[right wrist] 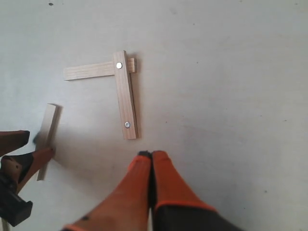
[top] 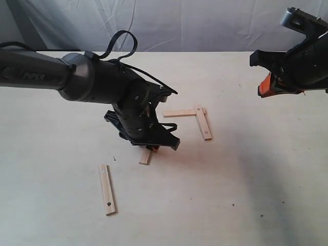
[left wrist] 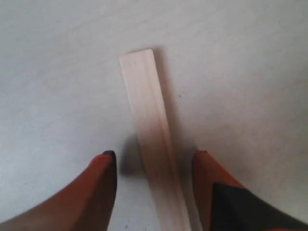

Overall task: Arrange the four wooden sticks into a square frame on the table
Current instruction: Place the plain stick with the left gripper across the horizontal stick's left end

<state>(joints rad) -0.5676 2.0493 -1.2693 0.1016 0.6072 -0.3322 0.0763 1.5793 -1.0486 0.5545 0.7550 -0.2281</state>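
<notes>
Two wooden sticks form an L on the table [top: 246, 169]: one lies crosswise [top: 179, 113] [right wrist: 89, 70], and the other [top: 203, 123] [right wrist: 126, 98] overlaps its end. A third stick [top: 145, 156] [left wrist: 151, 139] [right wrist: 46, 132] lies flat between the orange fingers [left wrist: 103, 168] of my left gripper [top: 150, 148] [left wrist: 153, 161], which is open and straddles it without touching. The fourth stick [top: 107, 196] lies alone near the front left. My right gripper [top: 266, 84] [right wrist: 151, 155] hangs raised at the right, shut on nothing.
A white cloth backdrop [top: 195, 23] hangs behind the table's far edge. The left arm's black body and cables [top: 102, 77] reach over the table's left middle. Bare table surface lies in front and to the right of the L.
</notes>
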